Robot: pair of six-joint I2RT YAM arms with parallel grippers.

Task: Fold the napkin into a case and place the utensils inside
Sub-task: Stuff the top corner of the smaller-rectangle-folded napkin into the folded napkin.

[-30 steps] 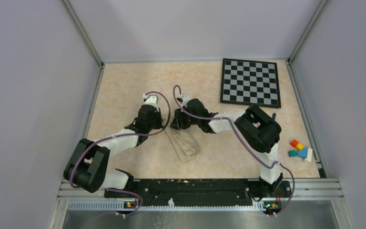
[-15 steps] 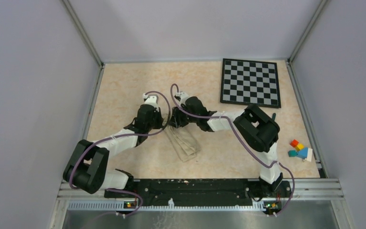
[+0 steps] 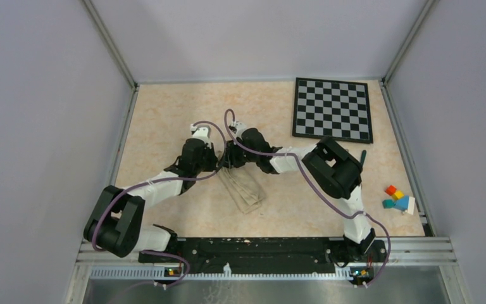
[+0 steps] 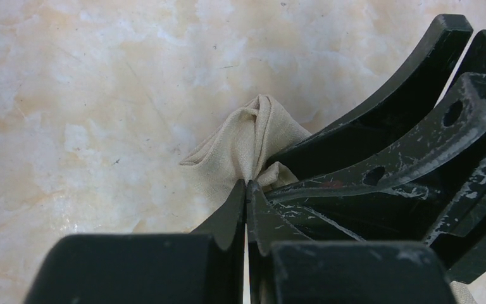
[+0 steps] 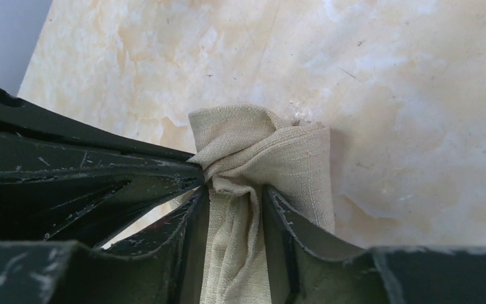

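Mid-table point(image 3: 164, 114), left claw point(image 4: 247, 185) pinching napkin, right claw point(image 5: 234, 190) part open around it

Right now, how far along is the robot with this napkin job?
Done: the napkin already lies as a long narrow strip. In hand: the left arm pinches its far end, left jaws shut, right jaws part open around a bunched fold. To do: finishing the case and adding the utensils, which I cannot make out.

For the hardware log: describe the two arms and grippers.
The left arm and right arm have black joints and white links. A thin purple cable loops along each. The left gripper and right gripper have curved black fingers with pale scuffs.
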